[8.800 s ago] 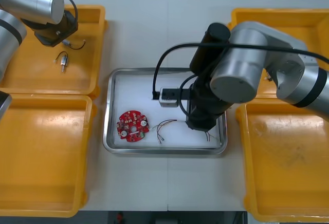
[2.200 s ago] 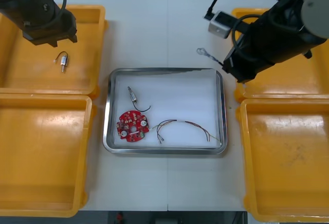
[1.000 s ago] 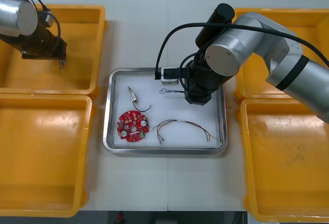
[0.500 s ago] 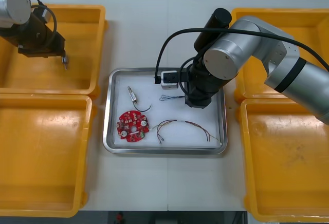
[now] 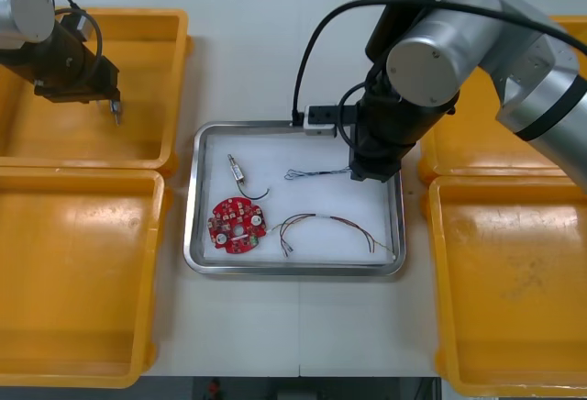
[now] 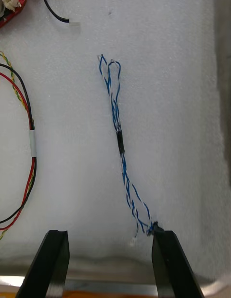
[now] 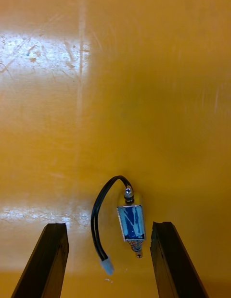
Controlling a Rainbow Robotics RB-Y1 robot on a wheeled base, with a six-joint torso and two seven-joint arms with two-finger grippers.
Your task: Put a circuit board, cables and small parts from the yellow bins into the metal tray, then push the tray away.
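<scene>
My right gripper hangs open over the right part of the metal tray. The twisted blue and white cable lies loose on the tray's white lining, one end beside a finger. Also in the tray are a round red circuit board, a red and yellow cable and a small metal part with a black cable. My left gripper is open over the far left yellow bin, with another small metal part on the bin floor between its fingers.
Yellow bins stand at the near left, far right and near right. Bare table lies beyond the tray and in front of it. My right arm's cable loops over the tray's far rim.
My right gripper has drawn back from the blue and white cable toward the tray's right side, leaving the cable lying in the tray. The left gripper has hardly moved.
</scene>
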